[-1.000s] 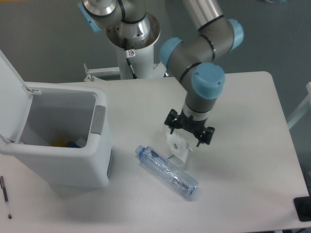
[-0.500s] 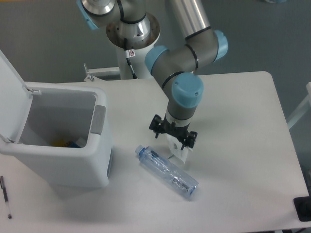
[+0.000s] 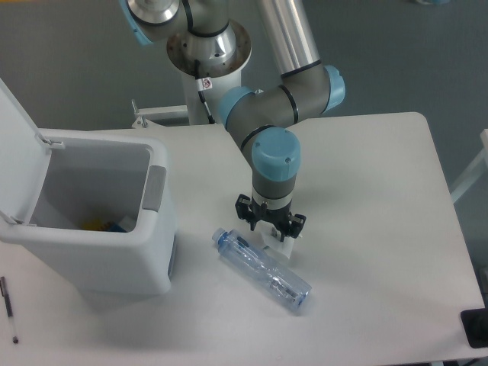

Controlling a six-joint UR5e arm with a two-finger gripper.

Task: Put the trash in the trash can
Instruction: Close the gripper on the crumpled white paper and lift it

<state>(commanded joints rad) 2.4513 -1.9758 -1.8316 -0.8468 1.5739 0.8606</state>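
A clear plastic bottle with a blue cap lies on its side on the white table, cap toward the trash can. Just above it a small white paper scrap shows partly from under my gripper. The gripper points straight down over the scrap and the bottle's upper side. Its black jaws look spread, with nothing seen held. The white trash can stands at the left with its lid swung open.
Yellow and blue items lie at the bottom of the trash can. A thin black pen lies at the table's front left. A black object sits at the front right corner. The robot base stands behind the table.
The arm has swung left and the gripper has moved from the right of the paper scrap to directly over it, closer to the bottle. Bottle and scrap have not moved.
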